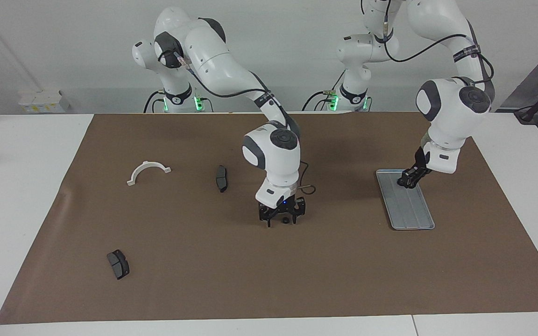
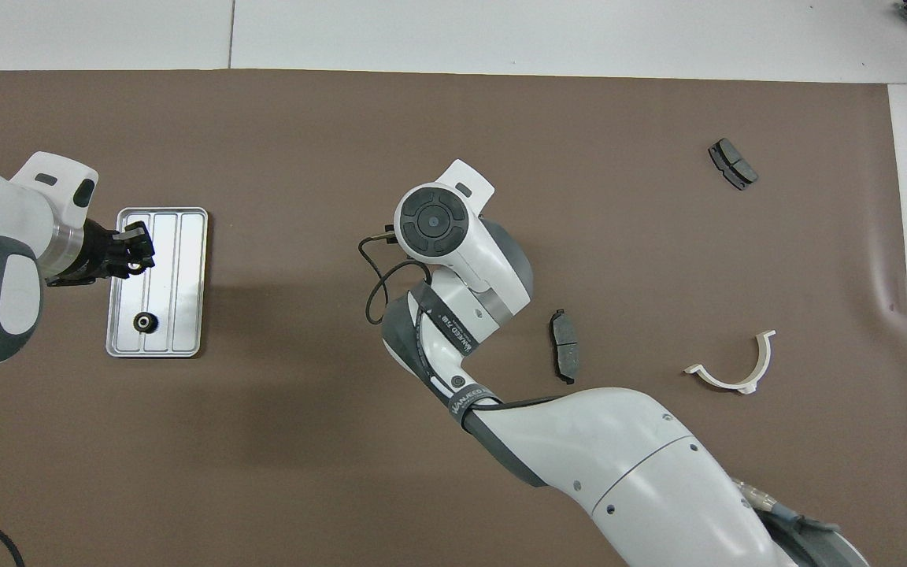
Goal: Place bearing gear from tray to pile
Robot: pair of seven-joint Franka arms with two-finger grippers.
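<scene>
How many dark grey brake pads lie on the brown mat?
2. The first brake pad lies beside the white bracket; the second brake pad lies farther from the robots, toward the right arm's end. None seems hidden.

One high camera faces the robots, one looks down; both share the tray [image 1: 407,201].

My tray [image 2: 190,283] sits flat toward my left arm's end, silver and ridged, one small black gear [image 2: 143,321] lying in it. Another gear [image 1: 286,219] rests on the mat mid-table.
</scene>
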